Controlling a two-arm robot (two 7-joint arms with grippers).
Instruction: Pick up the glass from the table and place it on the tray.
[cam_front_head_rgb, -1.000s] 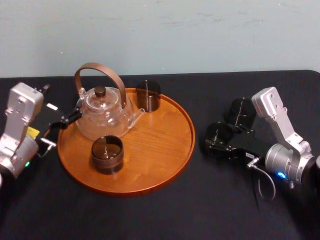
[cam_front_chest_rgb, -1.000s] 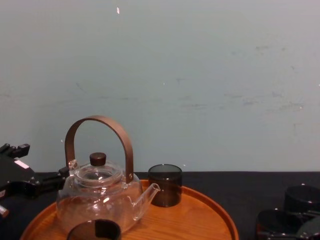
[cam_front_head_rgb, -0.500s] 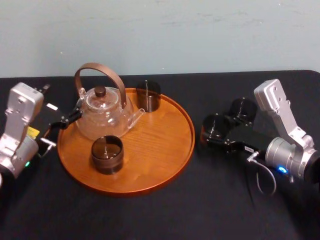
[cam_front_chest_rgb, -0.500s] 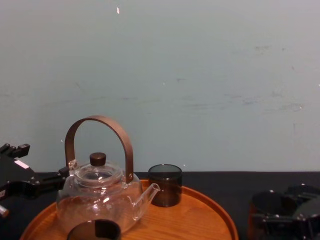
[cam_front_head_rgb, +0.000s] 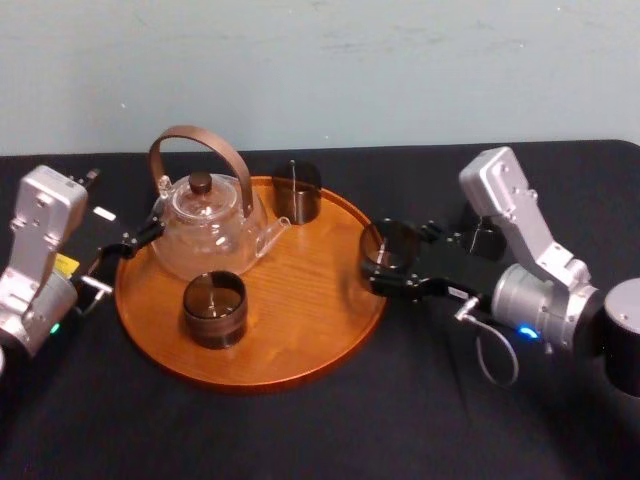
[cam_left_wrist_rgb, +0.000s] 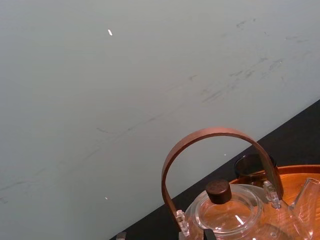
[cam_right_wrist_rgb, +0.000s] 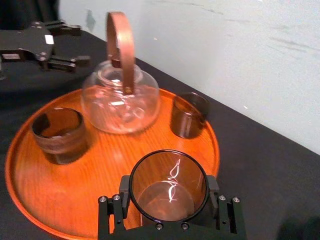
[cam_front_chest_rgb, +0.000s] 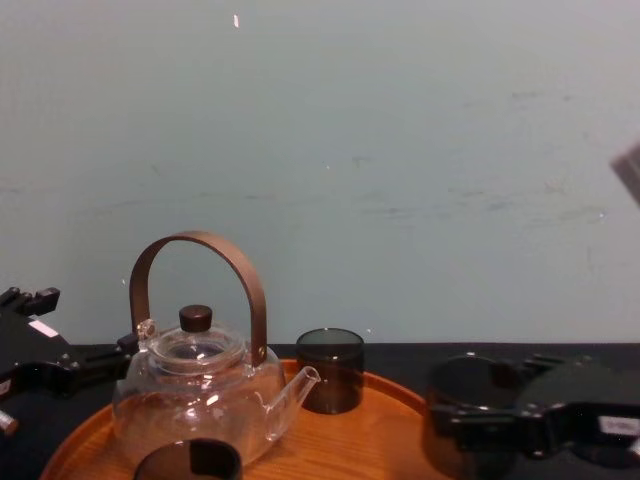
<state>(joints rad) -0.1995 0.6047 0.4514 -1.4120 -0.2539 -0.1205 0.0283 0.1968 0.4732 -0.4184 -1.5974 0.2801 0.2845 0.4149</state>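
Glass (cam_front_head_rgb: 392, 240): clamped in right gripper (cam_front_head_rgb: 388, 272), centre-right, over tray (cam_front_head_rgb: 250, 378) rim; lowering here risks tipping. Left gripper (cam_front_head_rgb: 122, 255) idle, open, left.

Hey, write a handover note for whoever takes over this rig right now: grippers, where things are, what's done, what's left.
Right gripper: shut on the glass, held at the right rim of the tray.
Left gripper: open, parked at the tray's left side by the teapot.
Done: the glass is picked up off the table.
Left: probably carry it inward over bare tray, lower it, open the fingers and back away.
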